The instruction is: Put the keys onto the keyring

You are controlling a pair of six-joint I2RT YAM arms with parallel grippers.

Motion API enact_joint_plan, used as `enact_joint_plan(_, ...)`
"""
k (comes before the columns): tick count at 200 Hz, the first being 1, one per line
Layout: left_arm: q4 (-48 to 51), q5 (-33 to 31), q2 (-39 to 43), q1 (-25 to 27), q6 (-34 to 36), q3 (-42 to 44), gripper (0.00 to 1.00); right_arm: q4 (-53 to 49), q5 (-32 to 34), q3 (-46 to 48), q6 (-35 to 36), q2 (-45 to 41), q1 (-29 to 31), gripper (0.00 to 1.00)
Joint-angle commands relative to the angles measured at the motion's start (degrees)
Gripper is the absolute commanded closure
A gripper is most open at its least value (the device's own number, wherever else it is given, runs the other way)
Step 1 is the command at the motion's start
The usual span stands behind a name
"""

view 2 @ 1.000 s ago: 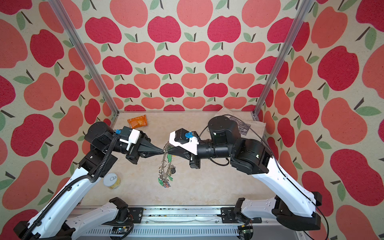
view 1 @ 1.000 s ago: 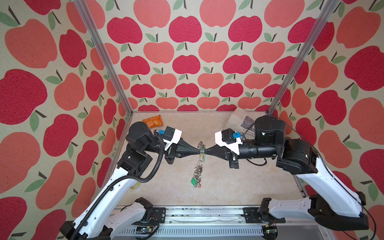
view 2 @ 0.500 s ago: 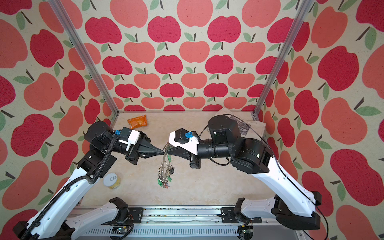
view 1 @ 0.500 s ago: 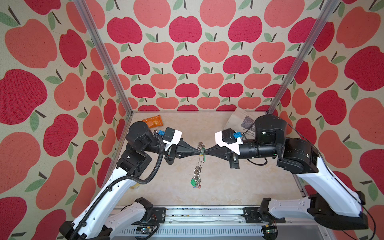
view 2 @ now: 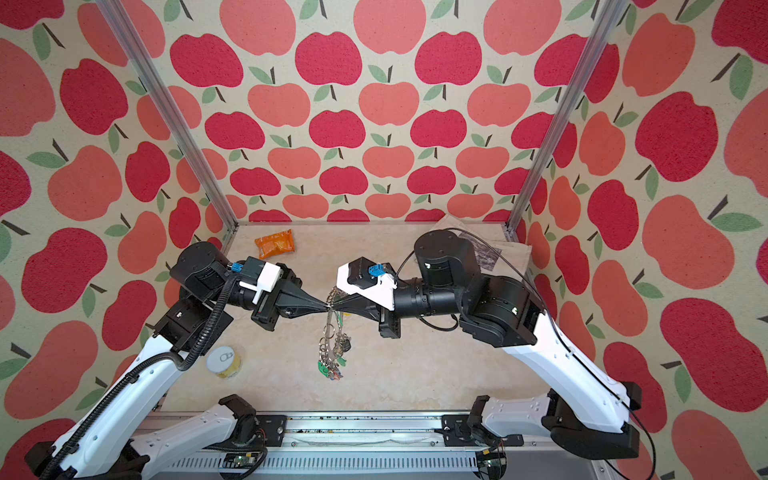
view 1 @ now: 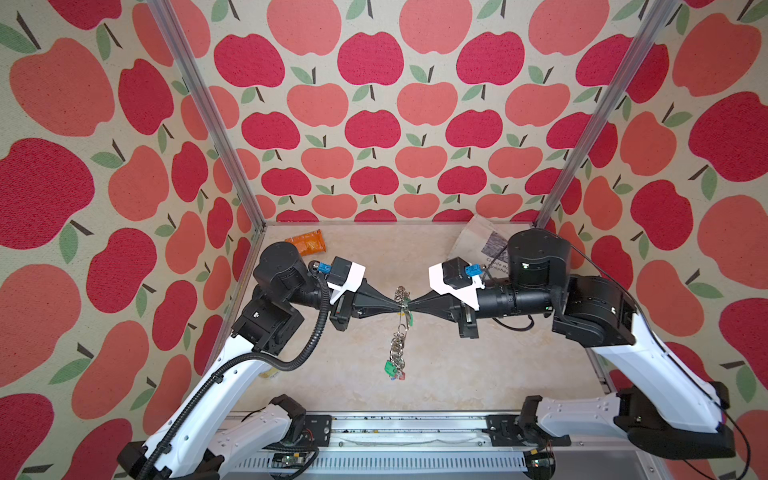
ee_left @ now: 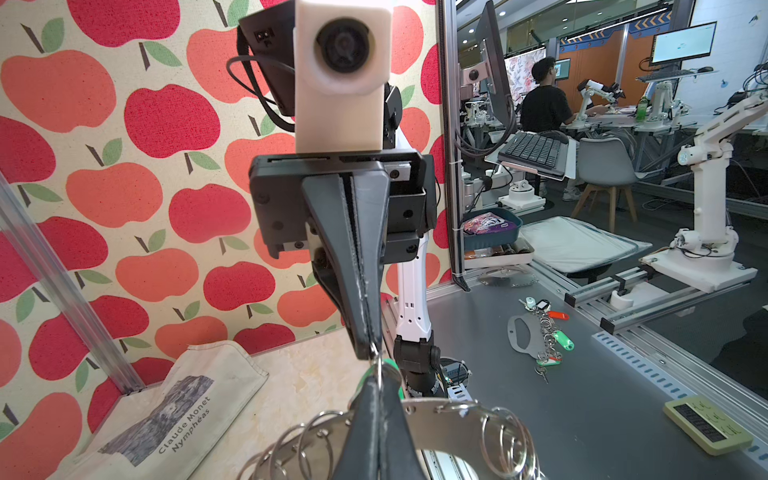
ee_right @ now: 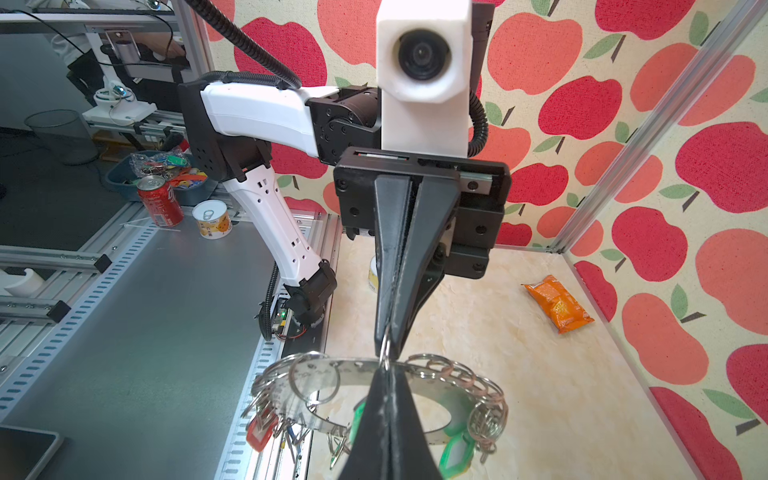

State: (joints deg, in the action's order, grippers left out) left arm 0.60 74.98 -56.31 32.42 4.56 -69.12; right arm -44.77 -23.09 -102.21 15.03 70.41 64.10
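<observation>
the left gripper (view 1: 397, 306) and the right gripper (view 1: 410, 307) are both closed on the rim of the keyring (ee_right: 432, 388), tip to tip. it hangs over the middle of the surface (view 1: 478, 374), with the keys (view 1: 390, 368) at its lower end.

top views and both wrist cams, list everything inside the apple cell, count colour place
grey metal disc keyring with wire rings: one, grey, held in the air mid-cell between both tools
metal keys with plastic tags: several, exact count unclear, green and red tags seen, hanging below the keyring
orange foil packet: one, orange, back left of the table
beige printed cloth bag: one, beige with grey print, back right corner
yellow tin can with pull-tab lid: one, yellow with silver lid, front left beside the left arm
beige marbled table: one, beige, cell floor
left tool: one, black, shut on the keyring's rim
right tool: one, black, shut on the keyring's rim, tip to tip with the left tool
</observation>
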Motion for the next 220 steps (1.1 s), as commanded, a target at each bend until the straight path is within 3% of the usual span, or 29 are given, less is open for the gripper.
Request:
enact_joint_plan(1,0.67,1.18,0.05,1.24,1.55,-1.63,1.0,3.62,0.24,-2.04,0.4,0.91,0.15,1.0)
enact_joint_plan(220,9.74,-0.27,-0.77,3.28,8.38,-4.18,1.0,2.83,1.31,-3.82,0.49,2.6,0.42,1.0)
